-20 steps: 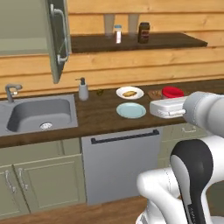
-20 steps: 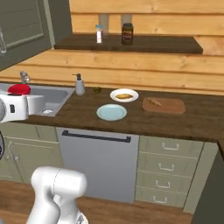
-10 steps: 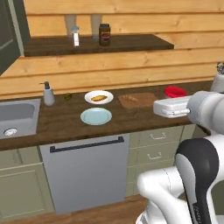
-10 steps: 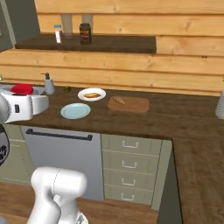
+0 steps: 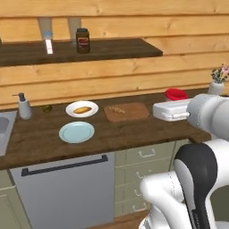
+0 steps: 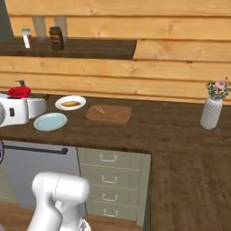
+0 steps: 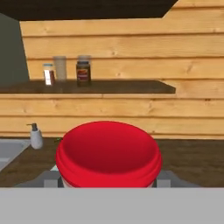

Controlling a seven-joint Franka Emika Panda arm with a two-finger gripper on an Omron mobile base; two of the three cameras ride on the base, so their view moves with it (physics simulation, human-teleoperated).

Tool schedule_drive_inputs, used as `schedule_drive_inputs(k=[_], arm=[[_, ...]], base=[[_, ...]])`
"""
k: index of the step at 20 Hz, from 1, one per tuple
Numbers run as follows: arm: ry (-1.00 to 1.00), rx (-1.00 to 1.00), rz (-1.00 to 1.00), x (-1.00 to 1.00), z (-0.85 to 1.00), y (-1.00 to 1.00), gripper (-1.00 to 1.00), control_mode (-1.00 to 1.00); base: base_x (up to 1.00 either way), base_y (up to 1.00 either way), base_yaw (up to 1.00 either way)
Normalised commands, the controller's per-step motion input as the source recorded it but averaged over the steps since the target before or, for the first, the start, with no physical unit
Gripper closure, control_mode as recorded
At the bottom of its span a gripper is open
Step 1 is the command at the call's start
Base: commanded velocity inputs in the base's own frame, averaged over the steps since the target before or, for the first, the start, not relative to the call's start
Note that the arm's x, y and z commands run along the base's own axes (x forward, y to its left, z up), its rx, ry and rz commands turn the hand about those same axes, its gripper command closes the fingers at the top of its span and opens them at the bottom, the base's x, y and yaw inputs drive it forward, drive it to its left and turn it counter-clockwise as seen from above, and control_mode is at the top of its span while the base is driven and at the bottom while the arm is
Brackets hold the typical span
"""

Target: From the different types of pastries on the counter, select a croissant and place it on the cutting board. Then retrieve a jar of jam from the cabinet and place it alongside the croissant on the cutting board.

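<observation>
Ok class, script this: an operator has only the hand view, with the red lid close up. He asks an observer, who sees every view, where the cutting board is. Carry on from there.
Observer: The board lies on the counter, just right of the white plate.
Operator: Is anything on it yet?
Observer: A small pastry lies on its left half; it is too small to tell which kind.
Operator: What is further right?
Observer: A vase of flowers stands on the counter, well apart from the board.
</observation>
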Motion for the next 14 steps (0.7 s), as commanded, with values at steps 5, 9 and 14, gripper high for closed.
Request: schedule_drive_inputs(k=[5, 9, 14], arm=[[0.00, 0.00, 0.00, 0.00, 0.00, 0.00, 1.00, 1.00], [0.00, 0.00, 0.00, 0.00, 0.00, 0.00, 1.00, 1.00], [0.00, 0.00, 0.00, 0.00, 0.00, 0.00, 1.00, 1.00]], base=[[0.31, -0.21, -0.04], [0.56, 0.07, 0.00], [0.75, 0.08, 0.00]])
